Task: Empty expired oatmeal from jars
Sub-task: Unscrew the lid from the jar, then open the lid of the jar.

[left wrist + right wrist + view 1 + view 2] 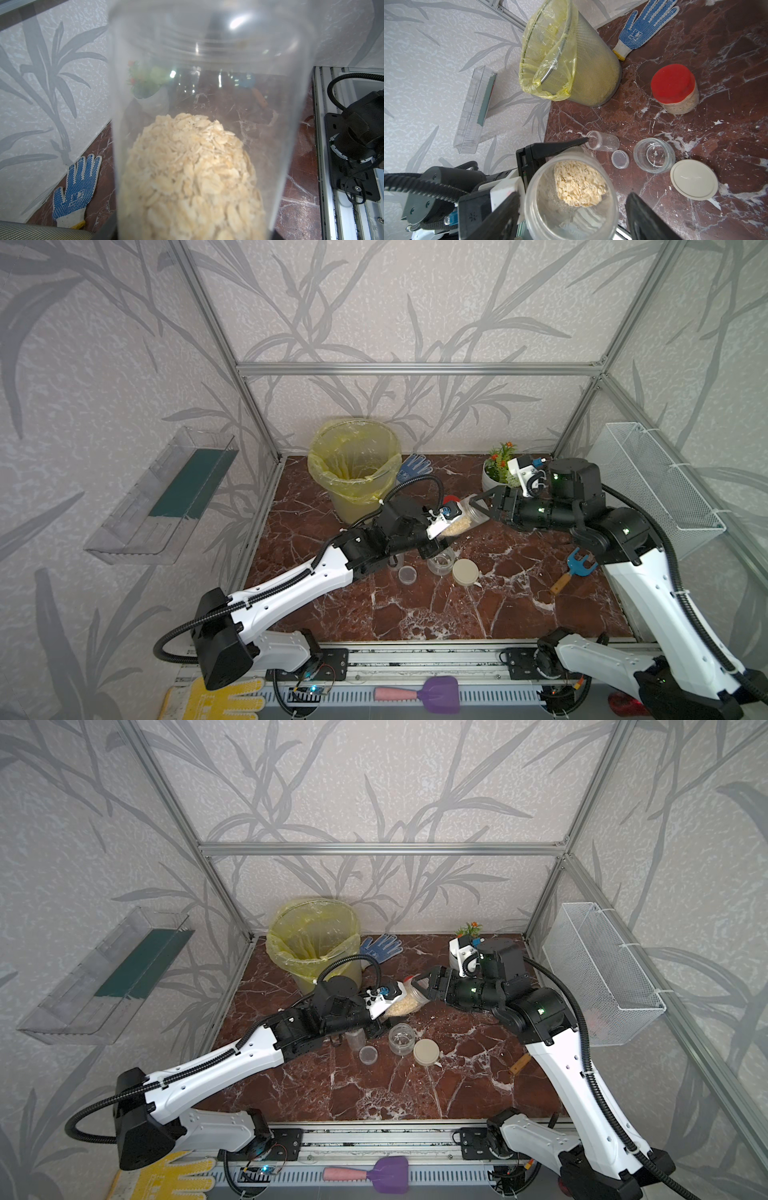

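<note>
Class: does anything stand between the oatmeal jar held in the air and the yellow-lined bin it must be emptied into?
Nothing visible does. The left claw holds the jar above the table; the red-capped jar stands lower, beside that path. The yellow-lined bin stands open.

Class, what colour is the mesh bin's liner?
The liner is yellow; the right wrist view shows it best.

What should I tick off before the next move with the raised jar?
1. Left end effector shut on the tilted jar: ok.
2. Right end effector open astride jar's threaded end: ok.
3. Jar's lid removed: ok.
4. Oatmeal inside jar, none spilling: ok.
5. Jar above the yellow-lined mesh bin: not ok; over table beside it.
6. Red-capped jar emptied: not ok; capped, oatmeal inside.
</note>
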Controlling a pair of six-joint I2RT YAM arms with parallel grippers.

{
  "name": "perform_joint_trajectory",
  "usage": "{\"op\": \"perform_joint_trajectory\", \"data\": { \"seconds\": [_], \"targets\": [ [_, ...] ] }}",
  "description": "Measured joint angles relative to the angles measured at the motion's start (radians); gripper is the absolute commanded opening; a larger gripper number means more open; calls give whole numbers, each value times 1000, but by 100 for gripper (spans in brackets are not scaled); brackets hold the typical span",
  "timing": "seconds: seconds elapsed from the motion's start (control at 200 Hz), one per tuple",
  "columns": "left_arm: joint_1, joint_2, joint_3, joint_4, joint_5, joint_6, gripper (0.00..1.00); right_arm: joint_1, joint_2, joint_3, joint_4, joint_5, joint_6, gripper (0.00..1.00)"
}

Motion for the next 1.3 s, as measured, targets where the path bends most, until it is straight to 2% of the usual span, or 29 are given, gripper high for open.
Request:
{"op": "perform_joint_trajectory", "data": {
  "seconds": [0.245, 0.55, 0.6, 0.64, 0.73, 0.81, 0.925, 1.3],
  "targets": [
    [0, 3, 0, -1, 0, 0, 0, 5, 23, 0, 0, -7, -17, 77],
    [0, 6, 0, -11, 0, 6, 0, 8, 32, 1, -5, -13, -51, 61],
    [0, 6, 0, -15, 0, 6, 0, 9, 33, 1, -7, -14, -58, 54],
    [0, 6, 0, -17, 1, 6, 0, 10, 34, 1, -8, -15, -69, 41],
    [1, 6, 0, -21, 13, 3, 0, 9, 35, 1, -8, -36, -108, 21],
    [7, -2, -4, -31, 47, -13, 0, 2, 41, 3, -9, -92, -203, 10],
    [17, -40, -55, -14, 105, -55, 0, -2, 72, 31, -49, -175, -394, 0],
    [26, -154, -209, 77, 255, -141, 0, 6, 81, 43, -178, -373, -1030, 0]
  ]
}}
